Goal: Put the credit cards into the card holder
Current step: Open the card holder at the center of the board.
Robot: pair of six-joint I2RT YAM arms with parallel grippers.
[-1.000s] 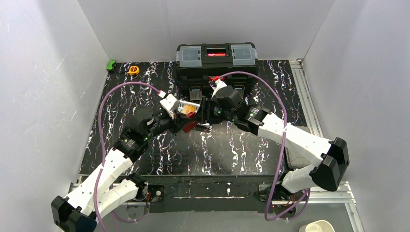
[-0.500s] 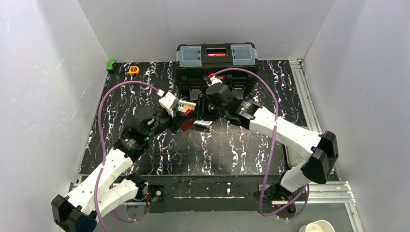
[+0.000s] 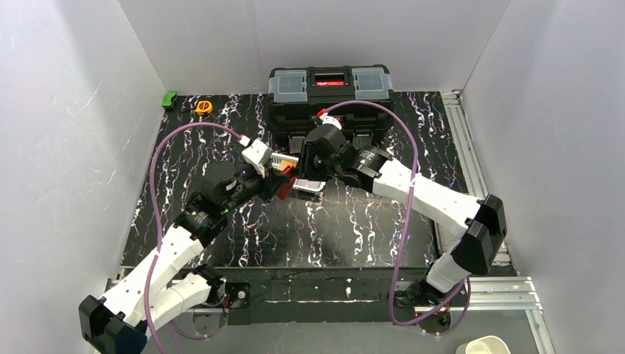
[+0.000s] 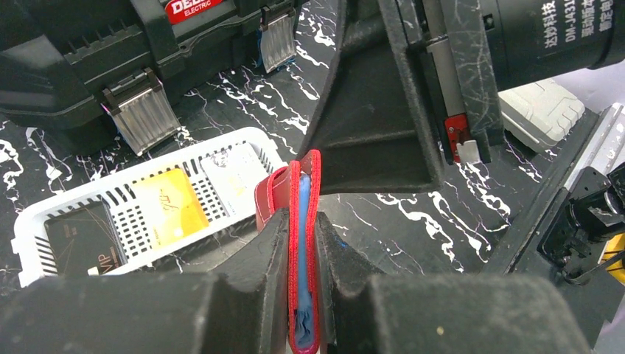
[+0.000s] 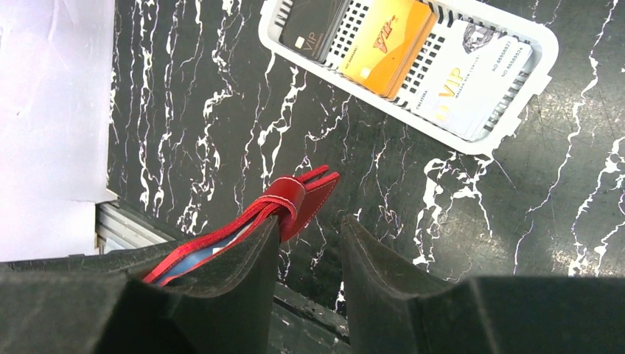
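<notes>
My left gripper (image 4: 302,221) is shut on the red card holder (image 4: 305,184), held edge-up above the table, with a light blue card (image 4: 303,243) inside it. My right gripper (image 5: 309,225) is open and empty; the card holder (image 5: 295,203) lies against the outer side of its left finger. In the top view the two grippers meet mid-table, left gripper (image 3: 282,184) below right gripper (image 3: 304,171). A black card (image 5: 313,26), an orange card (image 5: 387,44) and a grey-silver card (image 5: 472,74) lie in the white mesh basket (image 5: 545,51).
A big black toolbox (image 3: 329,92) stands at the back, just behind the basket (image 4: 250,135). A green object (image 3: 169,99) and an orange tape measure (image 3: 203,107) lie at the far left corner. White walls enclose the table.
The right arm swung left and toward the toolbox, bringing its gripper closer over the card holder. The left gripper has kept hold of the holder, almost still.
</notes>
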